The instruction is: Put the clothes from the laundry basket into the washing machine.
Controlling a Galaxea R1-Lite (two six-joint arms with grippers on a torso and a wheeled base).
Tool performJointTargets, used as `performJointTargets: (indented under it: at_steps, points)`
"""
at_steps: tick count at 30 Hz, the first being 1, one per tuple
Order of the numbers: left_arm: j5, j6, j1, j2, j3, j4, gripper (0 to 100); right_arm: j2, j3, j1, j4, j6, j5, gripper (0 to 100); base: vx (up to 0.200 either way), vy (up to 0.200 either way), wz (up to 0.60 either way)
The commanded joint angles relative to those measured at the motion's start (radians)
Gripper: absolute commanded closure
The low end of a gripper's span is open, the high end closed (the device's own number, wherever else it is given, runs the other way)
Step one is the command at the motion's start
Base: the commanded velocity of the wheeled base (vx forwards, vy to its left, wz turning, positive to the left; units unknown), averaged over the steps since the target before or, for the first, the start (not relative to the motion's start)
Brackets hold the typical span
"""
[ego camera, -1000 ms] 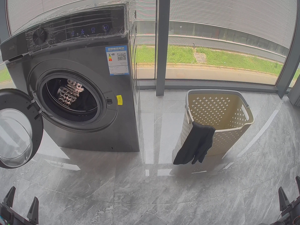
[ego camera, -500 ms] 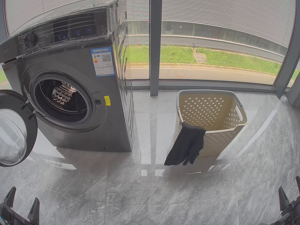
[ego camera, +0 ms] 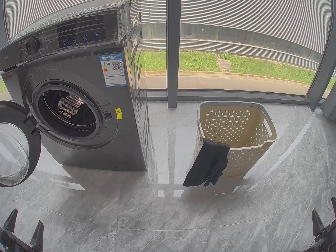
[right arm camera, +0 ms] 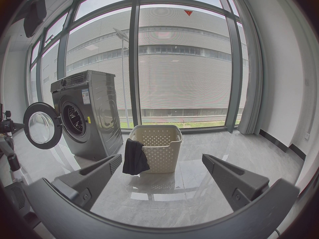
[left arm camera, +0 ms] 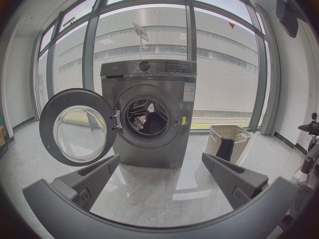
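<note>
Lower left, your left gripper is released and empty. The washing machine, upper left, has its door swung open. Right of centre, the black garment hangs over the laundry basket's near rim. I judge that grasping it comes next. The bare floor gives room, but mind the rim. Lower right, the right gripper is released too.

Bare glass-walled hall — washing machine, tiled floor.

Glossy grey marble floor — washing machine standing at left, cream laundry basket near it, by the window
</note>
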Motion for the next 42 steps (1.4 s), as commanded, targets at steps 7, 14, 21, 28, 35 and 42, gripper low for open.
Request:
performJointTargets:
  at_steps: [7,14,21,28,35,42]
  points:
    - [0.0,0.0,0.0,-0.016,0.016,0.0,0,-0.015,0.015,0.001,0.0,0.0,0.0,0,0.0,-0.143,0.0]
    - [0.001,0.0,0.0,-0.016,0.016,0.0,0,-0.015,0.015,0.001,0.0,0.0,0.0,0,0.0,0.0,0.0]
    - [0.003,0.0,0.002,-0.016,0.016,-0.002,0,-0.015,0.015,0.001,0.0,0.0,0.0,0,0.0,-0.114,0.0]
    - [0.001,0.0,0.002,-0.016,0.016,-0.002,0,-0.015,0.015,0.001,0.0,0.0,0.0,0,0.0,-0.143,0.0]
    - [0.0,0.003,0.0,-0.016,0.016,-0.002,0,-0.015,0.015,0.001,0.0,0.0,0.0,0,0.0,0.0,0.0]
    - [-0.003,0.008,0.0,-0.016,0.016,0.0,0,-0.015,0.015,0.001,0.0,0.0,0.0,0,0.114,0.0,0.0]
